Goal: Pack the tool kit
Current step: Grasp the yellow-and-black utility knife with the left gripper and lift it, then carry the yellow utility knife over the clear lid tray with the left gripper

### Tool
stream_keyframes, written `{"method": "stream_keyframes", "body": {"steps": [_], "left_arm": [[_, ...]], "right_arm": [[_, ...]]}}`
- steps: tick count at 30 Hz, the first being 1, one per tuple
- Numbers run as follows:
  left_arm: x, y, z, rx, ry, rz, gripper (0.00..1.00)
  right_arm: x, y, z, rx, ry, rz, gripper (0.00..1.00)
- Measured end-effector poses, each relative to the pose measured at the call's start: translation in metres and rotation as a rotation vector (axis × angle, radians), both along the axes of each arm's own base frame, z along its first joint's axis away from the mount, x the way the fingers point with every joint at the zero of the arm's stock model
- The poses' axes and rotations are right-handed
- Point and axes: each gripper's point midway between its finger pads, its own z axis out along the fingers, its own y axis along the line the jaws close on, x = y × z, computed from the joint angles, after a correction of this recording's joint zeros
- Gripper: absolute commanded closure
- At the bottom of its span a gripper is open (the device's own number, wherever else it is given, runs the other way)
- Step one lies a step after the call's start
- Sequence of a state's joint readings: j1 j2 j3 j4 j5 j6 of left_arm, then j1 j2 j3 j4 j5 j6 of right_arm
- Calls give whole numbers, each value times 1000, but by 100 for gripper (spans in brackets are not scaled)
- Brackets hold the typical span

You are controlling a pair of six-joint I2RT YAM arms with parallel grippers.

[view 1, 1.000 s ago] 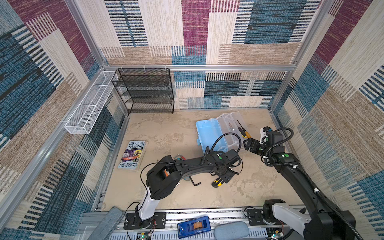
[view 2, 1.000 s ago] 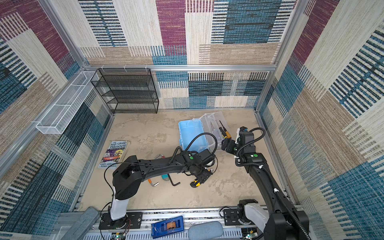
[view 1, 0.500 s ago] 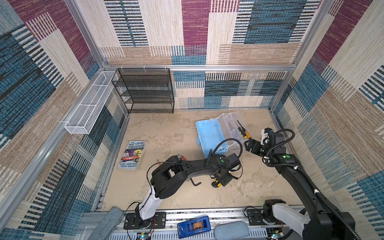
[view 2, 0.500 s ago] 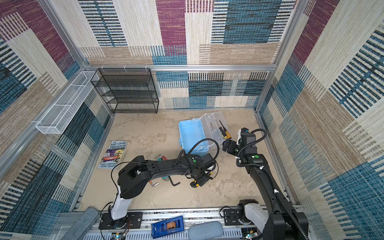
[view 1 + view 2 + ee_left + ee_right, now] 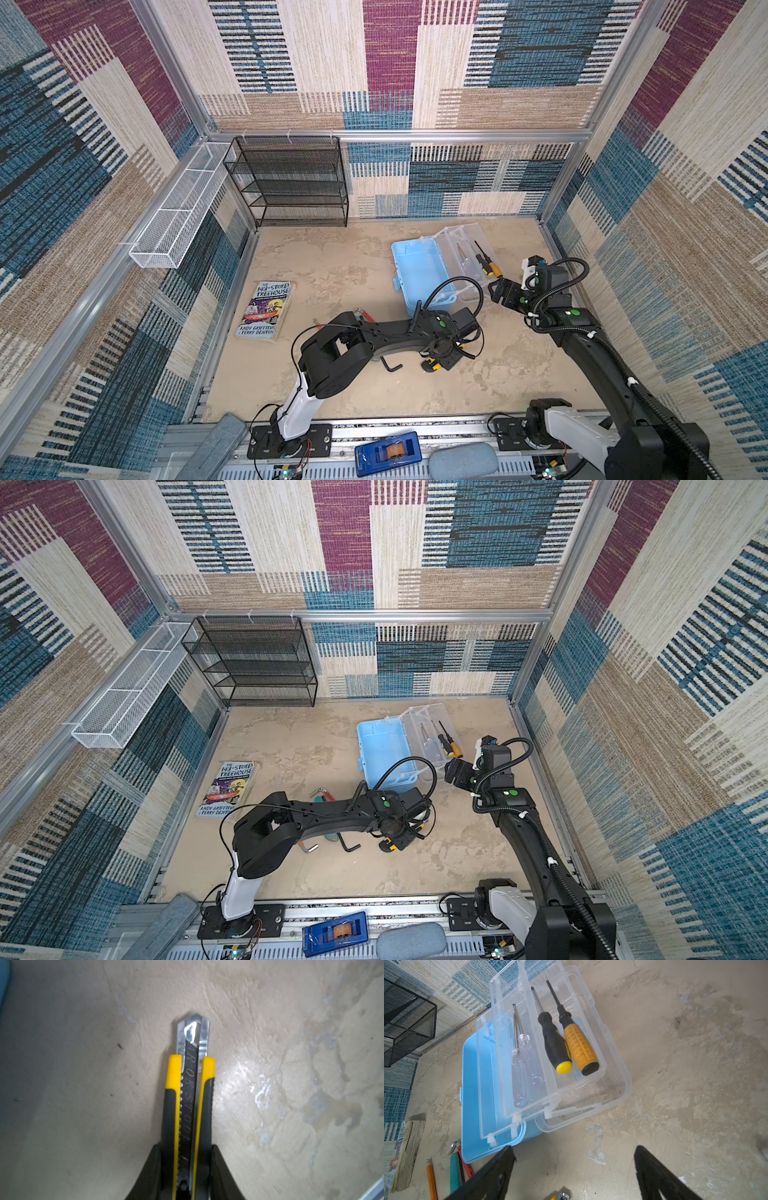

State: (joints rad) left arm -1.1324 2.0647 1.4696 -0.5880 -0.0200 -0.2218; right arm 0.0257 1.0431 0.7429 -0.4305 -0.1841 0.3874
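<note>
- The left fingers (image 5: 149, 1176) press both sides of the yellow-and-black utility knife (image 5: 188, 1095), which lies flat on the tabletop (image 5: 291, 1064), its metal nose pointing away from them.
- The right fingers (image 5: 492, 1176) stand wide apart and hold nothing, above bare tabletop with the case (image 5: 469, 1088) just beyond their tips.
- The case is open: a clear tray (image 5: 533, 1103) over its folded-back lid (image 5: 626, 1084) carries four screwdrivers (image 5: 579, 1049), two clear-handled in one compartment, a black and an orange one in the other.
- Against a second ago, the left fingers have narrowed and come down around the knife; the knife has not shifted.
</note>
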Motion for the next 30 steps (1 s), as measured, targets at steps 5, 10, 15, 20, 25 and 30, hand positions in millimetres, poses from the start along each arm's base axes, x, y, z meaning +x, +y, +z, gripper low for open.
{"method": "stream_keyframes", "body": {"steps": [5,10,15,20,25,30], "left_arm": [[-6,12,15,-1,6,16,84],[-2,11,50,-81,-25,54,85],[11,25,83,-181,-42,169,85],[48,51,108,-309,-54,362,85],[80,55,134,-446,-35,492,85],[114,46,144,-530,27,590,85]], "right_arm": [[2,1,4,2,-16,8,8],[5,6,9,8,-44,37,7],[7,12,14,25,-68,71,7],[11,16,16,37,-82,94,7],[14,16,15,35,-85,97,7],[18,17,8,32,-65,101,7]]}}
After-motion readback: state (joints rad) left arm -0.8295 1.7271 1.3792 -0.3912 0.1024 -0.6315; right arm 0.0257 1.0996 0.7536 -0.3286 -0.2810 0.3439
